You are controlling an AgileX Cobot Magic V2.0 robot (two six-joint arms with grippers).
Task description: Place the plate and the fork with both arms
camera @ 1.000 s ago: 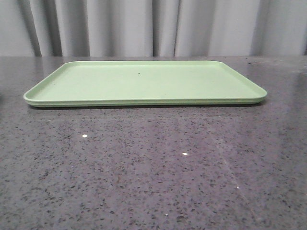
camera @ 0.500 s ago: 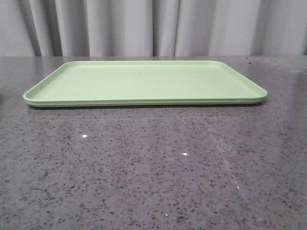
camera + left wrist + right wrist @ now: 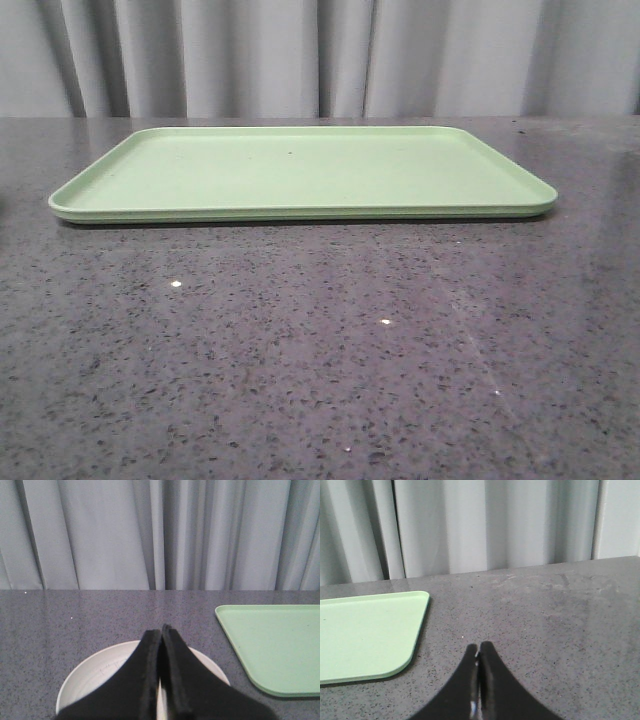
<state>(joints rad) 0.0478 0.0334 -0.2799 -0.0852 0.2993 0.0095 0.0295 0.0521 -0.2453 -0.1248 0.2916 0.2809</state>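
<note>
Both grippers rose; both end effectors (image 3: 161, 632) (image 3: 479, 647) pressed together; round speckled plate (image 3: 95, 672); flat green tray (image 3: 300, 170).

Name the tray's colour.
Light green, plain; the tray shows best in the front view.

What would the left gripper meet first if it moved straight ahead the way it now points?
Probably nothing soon: the left gripper, jaws together above the round pale cream plate, points over bare speckled grey table toward the grey curtain; depth is unclear.
</note>
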